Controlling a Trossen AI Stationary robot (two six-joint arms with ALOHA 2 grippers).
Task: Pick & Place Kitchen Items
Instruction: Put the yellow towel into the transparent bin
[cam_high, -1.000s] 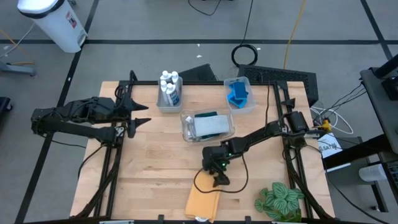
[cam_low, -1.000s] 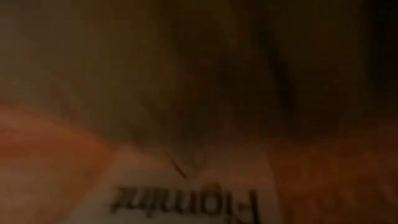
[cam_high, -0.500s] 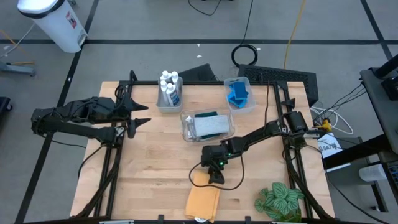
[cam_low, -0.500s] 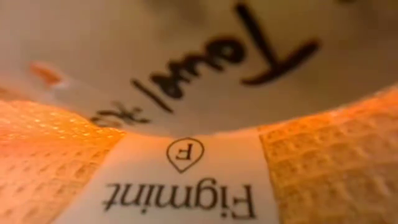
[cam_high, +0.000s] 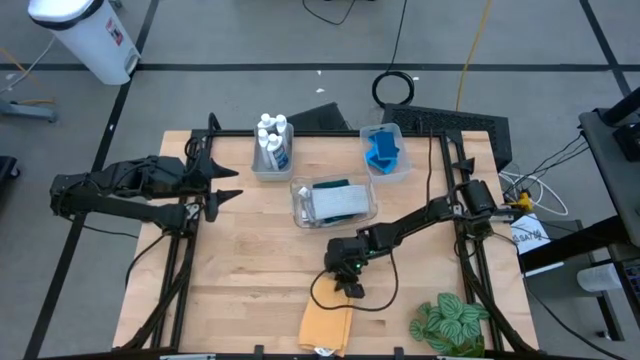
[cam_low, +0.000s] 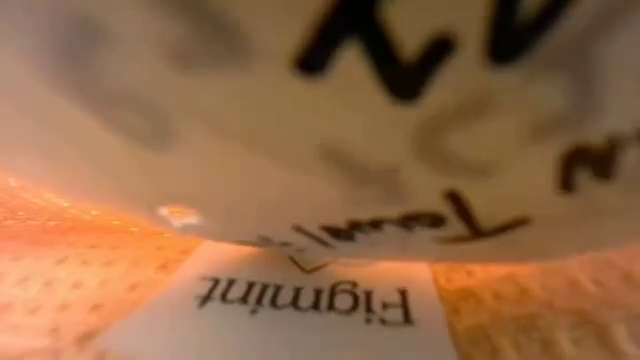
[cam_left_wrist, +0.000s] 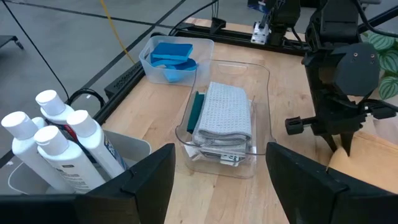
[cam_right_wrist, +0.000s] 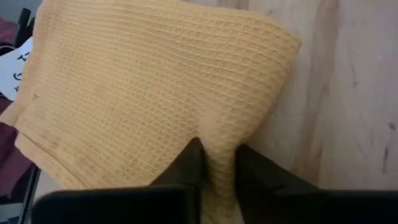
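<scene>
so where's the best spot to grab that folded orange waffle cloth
Grip the folded orange waffle cloth at its corner nearest the table's middle, coming from above. It lies flat, so only a pinched-up edge gives hold; the right gripper fingers already pinch a ridge of fabric there.

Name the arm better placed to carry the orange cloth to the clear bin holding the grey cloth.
Right. The right gripper already pinches the orange cloth near the bin; the left gripper waits open at the table's left edge.

From my station, overhead and left wrist views are evenly lit and sharp, with soft shadows. My low view is blurred, orange-tinted, blocked by a close white label.
</scene>
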